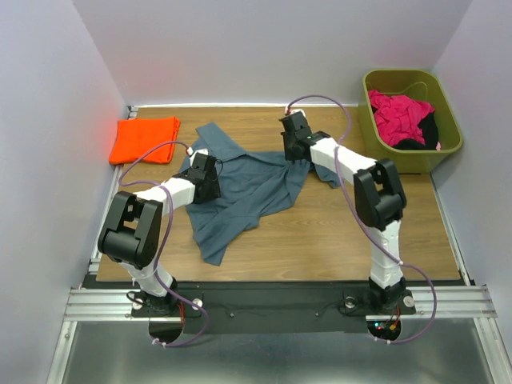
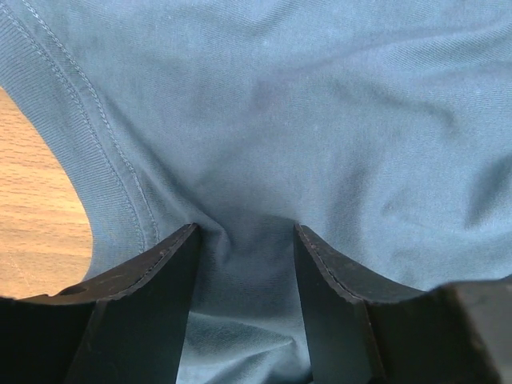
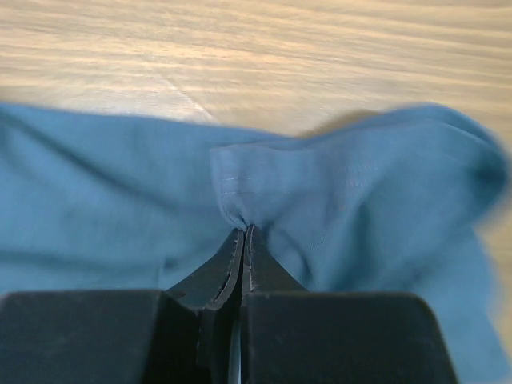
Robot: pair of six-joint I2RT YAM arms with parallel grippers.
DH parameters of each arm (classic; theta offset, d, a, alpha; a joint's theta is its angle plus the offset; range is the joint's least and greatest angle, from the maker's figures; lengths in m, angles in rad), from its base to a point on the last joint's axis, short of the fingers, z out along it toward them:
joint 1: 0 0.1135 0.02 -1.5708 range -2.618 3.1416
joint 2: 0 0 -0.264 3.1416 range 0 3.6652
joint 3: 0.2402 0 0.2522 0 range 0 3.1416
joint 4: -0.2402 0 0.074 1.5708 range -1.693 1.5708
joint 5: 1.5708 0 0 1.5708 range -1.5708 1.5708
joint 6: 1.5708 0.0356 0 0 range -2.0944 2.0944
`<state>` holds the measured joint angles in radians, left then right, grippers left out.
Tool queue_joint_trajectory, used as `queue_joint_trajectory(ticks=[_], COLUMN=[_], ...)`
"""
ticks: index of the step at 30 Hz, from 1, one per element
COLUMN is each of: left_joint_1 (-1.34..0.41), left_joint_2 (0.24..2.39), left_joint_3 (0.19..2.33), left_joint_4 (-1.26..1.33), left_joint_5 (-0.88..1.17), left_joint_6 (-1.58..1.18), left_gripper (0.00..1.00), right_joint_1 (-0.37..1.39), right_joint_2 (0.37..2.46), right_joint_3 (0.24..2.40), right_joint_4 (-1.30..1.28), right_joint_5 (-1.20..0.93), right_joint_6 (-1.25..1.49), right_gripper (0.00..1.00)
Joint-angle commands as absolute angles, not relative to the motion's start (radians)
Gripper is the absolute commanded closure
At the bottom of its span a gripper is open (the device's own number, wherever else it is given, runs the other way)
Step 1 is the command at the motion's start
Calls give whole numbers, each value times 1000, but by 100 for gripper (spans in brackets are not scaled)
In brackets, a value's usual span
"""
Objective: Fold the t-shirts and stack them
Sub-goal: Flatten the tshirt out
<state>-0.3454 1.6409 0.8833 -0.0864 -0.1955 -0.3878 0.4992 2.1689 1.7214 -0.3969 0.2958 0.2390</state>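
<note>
Between the two pairs of fingers lies the plain, soft slate blue-grey t-shirt (image 1: 248, 188), spread crumpled and skewed across the middle of the light wooden table (image 1: 344, 232) and not yet folded. At its far right edge the right gripper (image 3: 242, 232) has its black fingers (image 3: 264, 272) pressed flat together on a stitched hem fold, the cloth puckering just ahead of the tips. A pinch on the hem probably gives a firm corner by which to pull the shirt straight. Close to the ribbed collar, the left gripper (image 2: 244, 232) stands with its jaws apart, tips pushed down into the fabric so that a ridge of cloth bulges up between them. Nothing is clamped there yet, and pressing down first looks like a way to gather enough material for a grip. Two holds well apart, I judge, would let the arms stretch the shirt flat before any fold. Well to the left of the left fingers, the bright orange t-shirt (image 1: 144, 138) lies as a neat flat rectangle, seemingly folded already and placed as the base of the stack. Far to the right of the right fingers sits an olive-green plastic bin (image 1: 412, 162) holding a heap of pink and black garments (image 1: 396, 116).
</note>
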Motion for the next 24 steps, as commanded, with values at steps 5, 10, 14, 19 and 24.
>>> queue_joint_trajectory(ticks=[5,10,14,19,24], left_joint_1=[-345,-345,-345,-347,-345], left_joint_2=[1632,1637,1635,1632,1634], left_joint_3=[897,900,904,902,910], left_joint_4=[-86,-90,-94,-100,-115], left_joint_5=[-219,-219,-222,-230,-238], left_joint_6=[-396,-394,-391,-387,-376], left_gripper=[41,41,41,41,41], right_joint_1=[505,489,476,462,440], right_joint_2=[1729,1426,1244,1049,1123], right_joint_3=[1407,1080,803,715,802], right_joint_4=[-396,-437,-515,-591,-597], right_joint_5=[379,342,307,310,319], right_joint_6=[319,514,678,759,692], right_gripper=[99,98,91,55,50])
